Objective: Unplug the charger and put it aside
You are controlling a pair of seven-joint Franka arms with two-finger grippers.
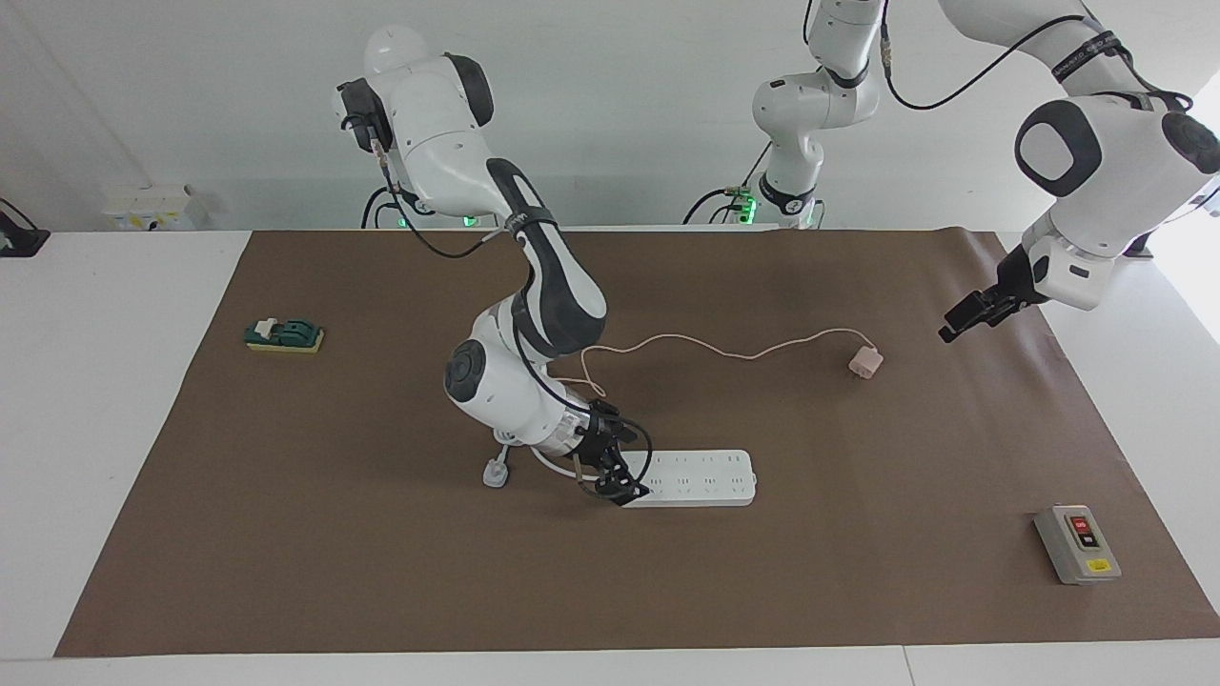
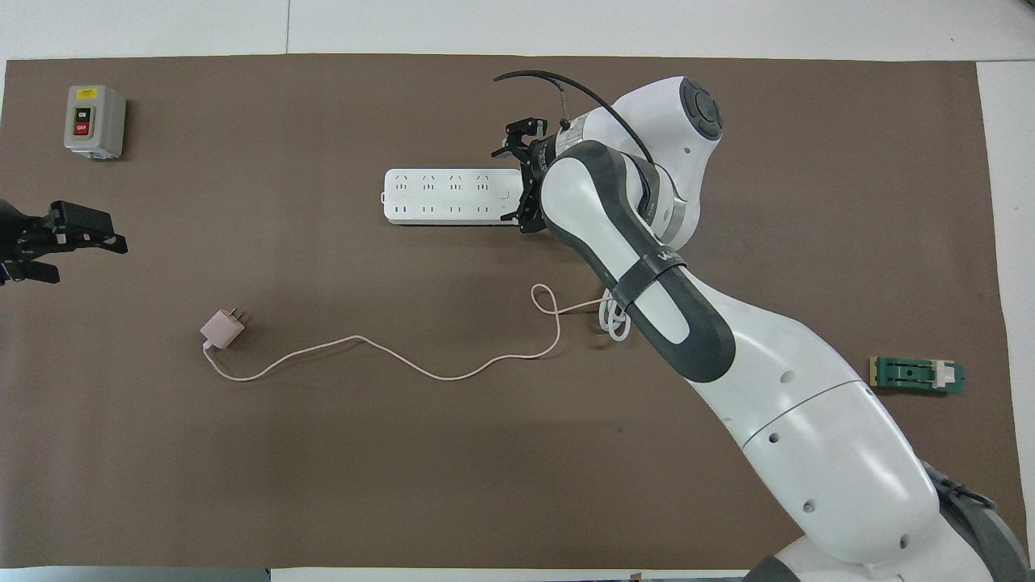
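The pale pink charger point(image 1: 865, 363) lies loose on the brown mat, prongs free, nearer to the robots than the white power strip point(image 1: 705, 474) and toward the left arm's end. Its thin pink cable point(image 1: 724, 349) trails back toward the right arm. The overhead view shows the charger point(image 2: 222, 329) and the strip point(image 2: 441, 196) well apart. My right gripper point(image 1: 620, 488) is down at the strip's end, jaws astride its width point(image 2: 520, 187). My left gripper point(image 1: 956, 327) hangs open and empty above the mat beside the charger, also in the overhead view point(image 2: 85, 257).
A white plug point(image 1: 495, 474) with a thick white cord lies by the right arm's wrist. A grey switch box point(image 1: 1077, 543) stands toward the left arm's end, farther from the robots. A green block point(image 1: 284, 335) sits toward the right arm's end.
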